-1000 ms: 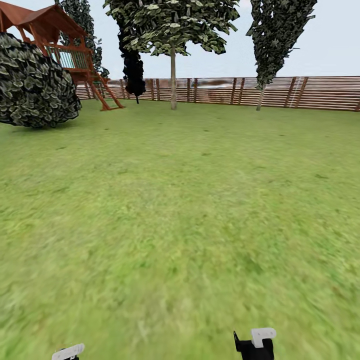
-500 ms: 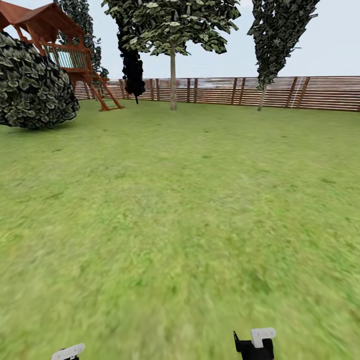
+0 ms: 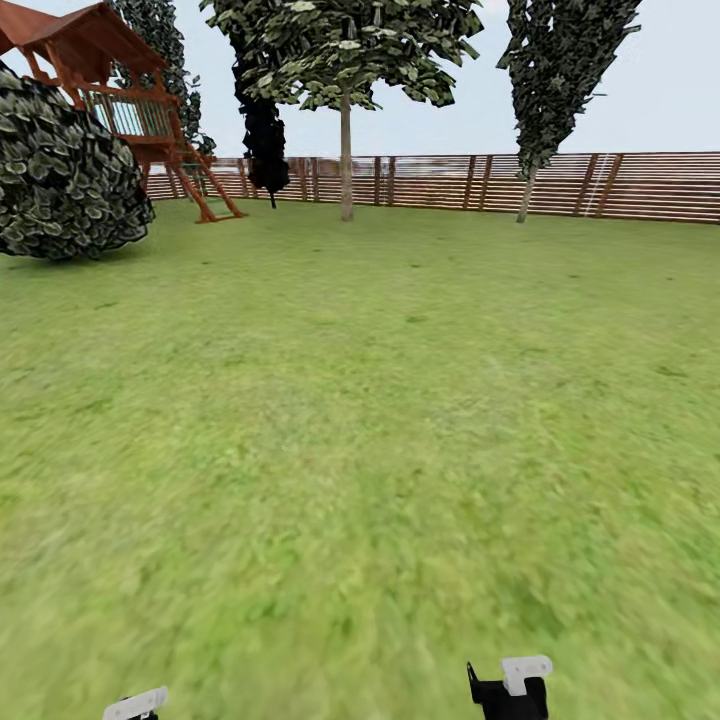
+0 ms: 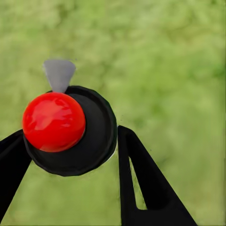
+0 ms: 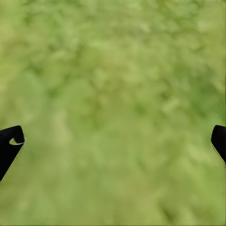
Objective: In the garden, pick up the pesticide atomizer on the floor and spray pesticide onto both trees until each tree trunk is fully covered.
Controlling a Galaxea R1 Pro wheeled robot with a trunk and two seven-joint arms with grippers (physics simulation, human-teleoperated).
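Wide lawn (image 3: 360, 420) ahead of me, slat fence (image 3: 560, 185) ringing the far edge. This side of it, left: round dark bush (image 3: 65, 170), wooden play tower (image 3: 110, 70). Trees at the fence have thin pale trunks, e.g. the leafy one (image 3: 346, 150) and a dark narrow one (image 3: 560, 70); my guess is the targets I must spray are among them.

My left gripper (image 4: 70, 160) carries the atomizer (image 4: 70, 129): black round body with red knob (image 4: 54, 121) and grey nozzle (image 4: 59, 74), seen top-down, long axis running away from the camera toward the grass. Black fingers (image 4: 141, 183) sit tight on both sides of it, clamped.

My right gripper (image 5: 113, 141) hangs over bare grass, fingertips (image 5: 10, 146) far apart, holding nothing.

Left arm does the spraying; next is driving on up to a trunk.
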